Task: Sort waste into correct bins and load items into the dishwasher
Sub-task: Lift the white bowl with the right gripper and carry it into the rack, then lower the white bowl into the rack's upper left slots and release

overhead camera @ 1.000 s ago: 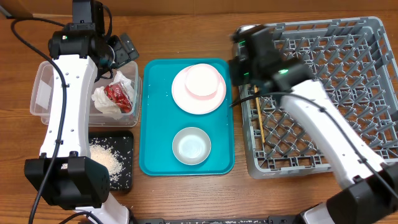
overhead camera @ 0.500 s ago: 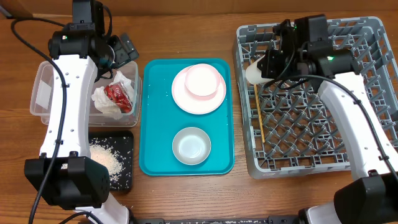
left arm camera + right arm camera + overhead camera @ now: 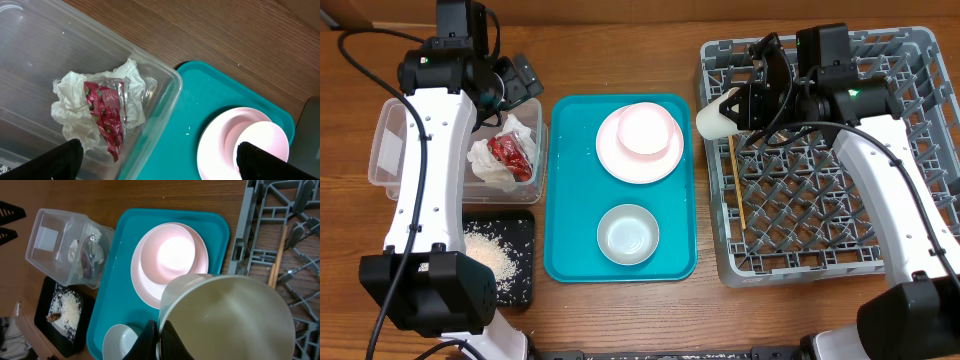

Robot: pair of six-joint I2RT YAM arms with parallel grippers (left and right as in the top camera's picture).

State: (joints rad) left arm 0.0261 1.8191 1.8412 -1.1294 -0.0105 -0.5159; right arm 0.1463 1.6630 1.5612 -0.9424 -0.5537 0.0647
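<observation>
Cream cup (image 3: 712, 117) hung tilted sideways at side edge of dish rack (image 3: 910, 150), rim clamped in right tool (image 3: 740, 106); tilt probably meant for slotting between rack pegs. Left tool (image 3: 515, 78), fingers apart and empty, hovered well apart from rack, apparently parked clear.

Tub (image 3: 388, 150) left of serving tray (image 3: 570, 230), dish rack (image 3: 920, 90) right, bowl (image 3: 648, 130) on plate (image 3: 615, 160)
</observation>
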